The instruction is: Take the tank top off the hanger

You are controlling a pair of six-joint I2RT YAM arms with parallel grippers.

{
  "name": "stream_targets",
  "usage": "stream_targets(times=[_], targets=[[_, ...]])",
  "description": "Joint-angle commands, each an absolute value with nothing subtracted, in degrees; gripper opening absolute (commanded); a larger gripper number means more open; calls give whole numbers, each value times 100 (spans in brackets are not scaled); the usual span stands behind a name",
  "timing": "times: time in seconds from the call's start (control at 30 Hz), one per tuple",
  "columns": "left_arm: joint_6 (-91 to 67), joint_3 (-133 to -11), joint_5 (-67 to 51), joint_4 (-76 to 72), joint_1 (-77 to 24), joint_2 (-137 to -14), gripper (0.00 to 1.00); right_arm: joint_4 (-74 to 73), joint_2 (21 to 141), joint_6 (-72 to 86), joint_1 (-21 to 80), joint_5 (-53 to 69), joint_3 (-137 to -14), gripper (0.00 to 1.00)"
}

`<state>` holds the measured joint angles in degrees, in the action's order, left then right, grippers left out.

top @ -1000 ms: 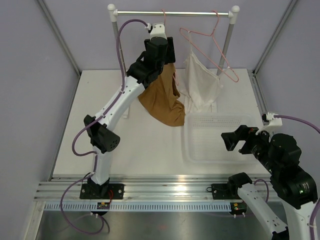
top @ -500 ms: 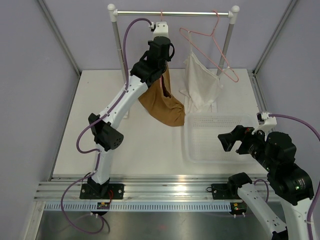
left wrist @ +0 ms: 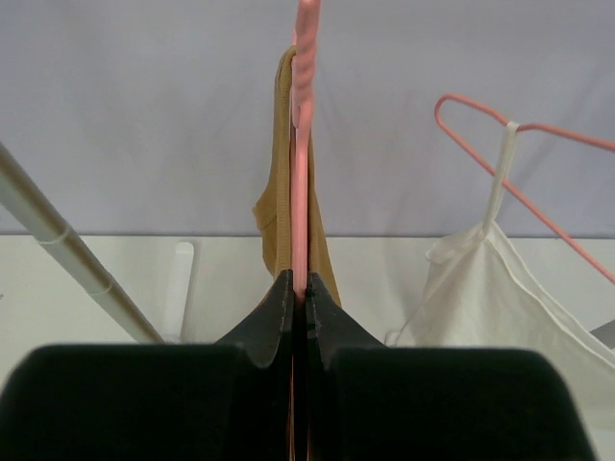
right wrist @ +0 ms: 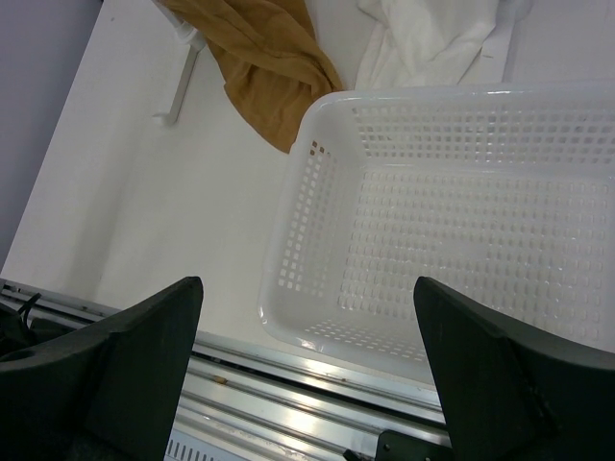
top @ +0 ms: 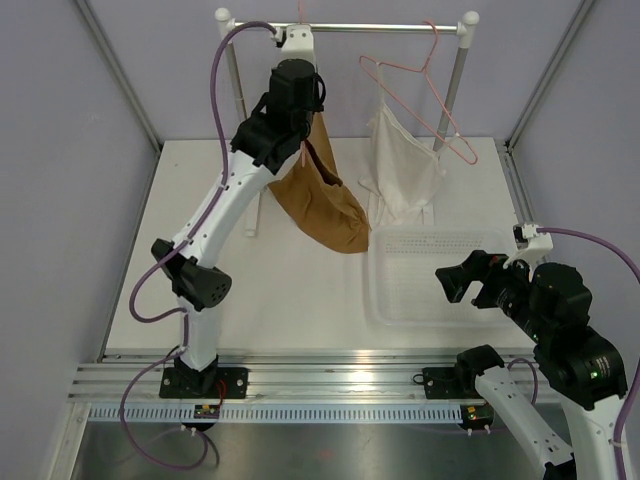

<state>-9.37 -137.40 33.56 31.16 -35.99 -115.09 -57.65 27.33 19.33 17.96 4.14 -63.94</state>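
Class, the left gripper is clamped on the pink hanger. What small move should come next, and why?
Probably lift the hanger slightly so its hook clears the rail. The left gripper is shut on its wire, the tank top hangs from it, and the open right gripper hovers over the basket.

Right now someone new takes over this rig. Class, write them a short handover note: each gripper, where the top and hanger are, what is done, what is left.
Left gripper: shut on the hanger, up by the rail.
Right gripper: open, empty, over the basket.
Tank top: on the hanger, lower end on the table.
Done: hanger gripped.
Left: pull the top off.
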Motion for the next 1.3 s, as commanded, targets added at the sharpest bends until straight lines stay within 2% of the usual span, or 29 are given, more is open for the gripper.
stream_targets(times=[0.0, 0.13, 0.47, 0.57, 0.6, 0.7, 0.87, 1.0, 1.03, 1.2, 1.27], targets=[[-738, -13861, 3173, 2759, -3568, -10741, 0, -5476, 2769, 1960, 1819, 483, -6425, 99], [-870, -13545, 2928, 3303, -3568, -10293, 0, -5502, 2830, 1925, 1819, 440, -6504, 100], [-1327, -11060, 2013, 4034, -3577, -8079, 0, -5336, 3076, 1828, 1828, 886, -6900, 99], [-1423, -10136, 1636, 4148, -3603, -7174, 0, -4748, 3181, 1722, 1828, 2237, -6742, 100], [-1450, -9960, 1574, 4305, -3638, -6928, 0, -4320, 3312, 1810, 1828, 2955, -6698, 100], [-1774, -9309, 1416, 4718, -3744, -6093, 0, -3030, 3672, 2520, 1819, 3951, -6408, 99], [-2206, -8114, 1161, 5272, -3788, -4627, 0, -1206, 4420, 3682, 1889, 4623, -5880, 100], [-2188, -7534, 662, 5782, -3788, -3895, 0, -695, 5034, 3613, 2451, 3958, -5871, 99], [-2197, -7228, 485, 5783, -3788, -3754, 0, -677, 5141, 3473, 2852, 3764, -5958, 99], [-2522, -6233, -683, 5169, -3788, -2876, 0, -686, 6105, 2937, 4138, 1930, -6328, 97], [-2802, -5986, -799, 4888, -3788, -2717, 0, -589, 6536, 2787, 4724, 1174, -6424, 97]])
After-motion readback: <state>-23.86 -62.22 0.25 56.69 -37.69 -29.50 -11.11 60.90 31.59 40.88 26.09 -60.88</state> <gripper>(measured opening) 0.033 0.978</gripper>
